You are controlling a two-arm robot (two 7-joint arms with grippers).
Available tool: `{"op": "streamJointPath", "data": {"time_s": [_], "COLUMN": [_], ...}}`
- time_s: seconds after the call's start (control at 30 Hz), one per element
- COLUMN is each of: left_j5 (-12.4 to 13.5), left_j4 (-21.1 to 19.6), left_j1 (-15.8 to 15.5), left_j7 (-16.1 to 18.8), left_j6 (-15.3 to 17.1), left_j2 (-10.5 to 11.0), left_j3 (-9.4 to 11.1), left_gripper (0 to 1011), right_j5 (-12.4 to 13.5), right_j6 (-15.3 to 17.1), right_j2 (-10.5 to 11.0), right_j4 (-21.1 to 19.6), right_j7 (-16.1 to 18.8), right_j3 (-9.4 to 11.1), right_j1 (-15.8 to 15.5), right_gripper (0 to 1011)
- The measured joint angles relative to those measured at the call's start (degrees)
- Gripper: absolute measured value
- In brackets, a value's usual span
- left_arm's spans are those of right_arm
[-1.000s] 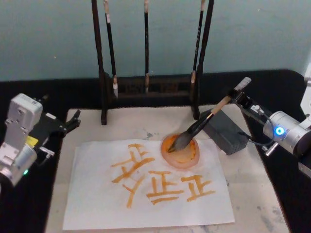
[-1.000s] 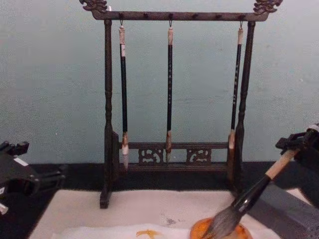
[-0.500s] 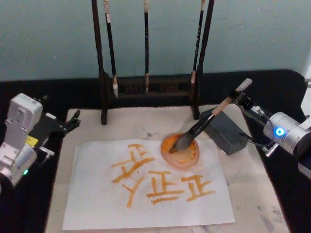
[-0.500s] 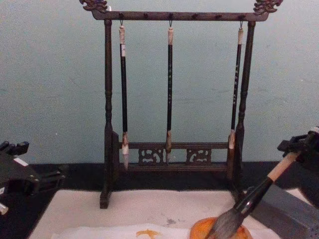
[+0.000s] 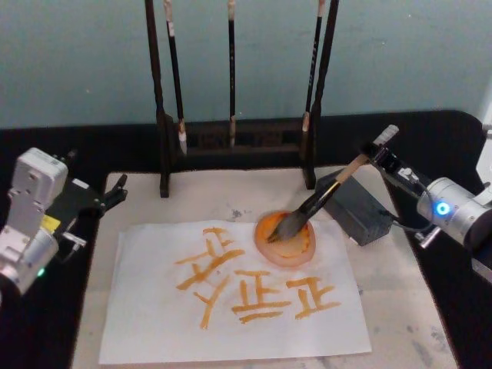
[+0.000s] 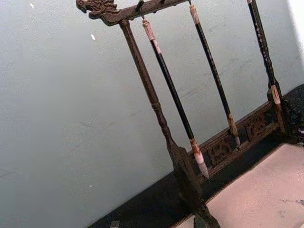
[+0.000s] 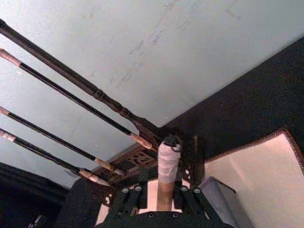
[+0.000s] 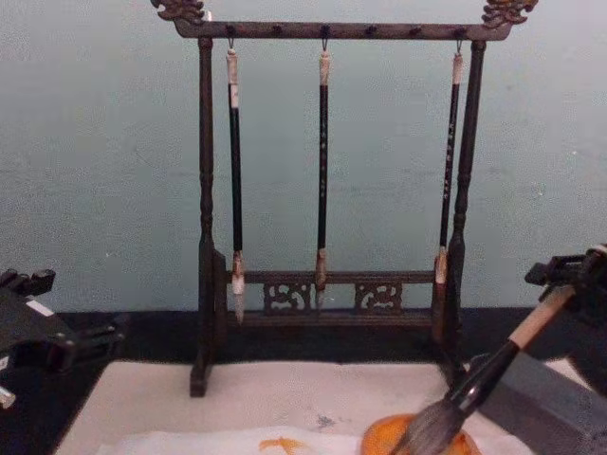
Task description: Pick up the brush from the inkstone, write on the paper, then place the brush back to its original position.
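My right gripper [image 5: 378, 156] is opening around the tan handle of the thick brush [image 5: 323, 198], which slants down to the left. Its grey bristles rest in a round orange ink dish [image 5: 286, 240] at the paper's far right corner. The white paper [image 5: 154, 323] carries several orange characters. A grey inkstone [image 5: 357, 211] lies just right of the dish, under the handle. In the chest view the brush [image 8: 488, 368] leans from the right gripper [image 8: 569, 284] into the dish [image 8: 379, 441]. The right wrist view shows the taped handle end [image 7: 168, 159]. My left gripper [image 5: 115, 192] rests open at the mat's left edge.
A dark wooden rack [image 5: 231, 146] with three thin black hanging brushes [image 8: 322, 171] stands at the back of the beige felt mat [image 5: 400, 323]. The mat lies on a black tabletop [image 5: 430, 138] before a pale blue wall.
The brush has stayed in place with its bristles still in the orange dish. The left arm has not moved.
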Motion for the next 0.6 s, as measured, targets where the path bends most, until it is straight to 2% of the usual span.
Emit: {"op": "streamJointPath", "data": {"time_s": [0.2,0.3,0.4,0.47,0.5,0.6], "left_j5": [0.0,0.0,0.0,0.0,0.0,0.0], "left_j4": [0.0,0.0,0.0,0.0,0.0,0.0], "left_j1": [0.0,0.0,0.0,0.0,0.0,0.0], "left_j7": [0.0,0.0,0.0,0.0,0.0,0.0], "left_j6": [0.0,0.0,0.0,0.0,0.0,0.0], "left_j2": [0.0,0.0,0.0,0.0,0.0,0.0], "left_j3": [0.0,0.0,0.0,0.0,0.0,0.0], "left_gripper": [1010,1010,1010,1010,1010,1010], "right_j5": [0.0,0.0,0.0,0.0,0.0,0.0], "right_j6": [0.0,0.1,0.1,0.1,0.1,0.1], "right_j2": [0.0,0.0,-0.1,-0.1,-0.1,-0.1], "right_j4": [0.0,0.0,-0.1,-0.1,-0.1,-0.1], "right_j7": [0.0,0.0,0.0,0.1,0.1,0.1], "right_j3": [0.0,0.0,0.1,0.1,0.1,0.1], "right_j1": [0.0,0.0,-0.1,-0.1,-0.1,-0.1], "right_gripper": [466,528,668,704,770,827]}}
